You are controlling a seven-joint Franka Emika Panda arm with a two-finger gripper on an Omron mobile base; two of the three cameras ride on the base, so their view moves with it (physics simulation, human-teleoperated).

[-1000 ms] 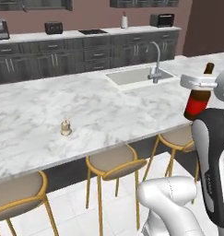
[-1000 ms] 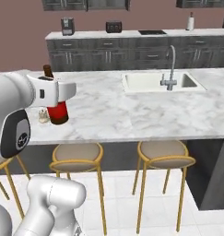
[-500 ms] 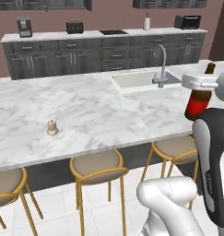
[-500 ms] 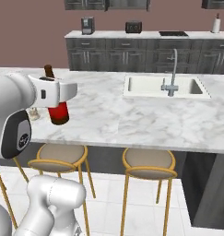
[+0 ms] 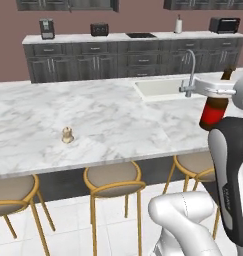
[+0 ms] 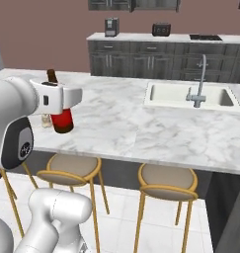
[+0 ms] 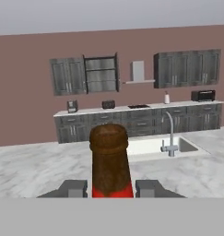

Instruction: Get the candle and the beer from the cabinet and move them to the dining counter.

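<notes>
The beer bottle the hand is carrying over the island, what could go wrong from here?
The hand grips the beer bottle high, near its neck, so the heavy lower part could swing or slip. The bottle hangs near the dining counter's front edge, above the stools; released there, it might fall. The candle already stands on the marble, so a low sweep could knock it over.

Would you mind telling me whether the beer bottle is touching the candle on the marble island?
Apart. In the left base view the candle stands alone on the island top, while the beer bottle is held in the gripper far off to its right.
</notes>
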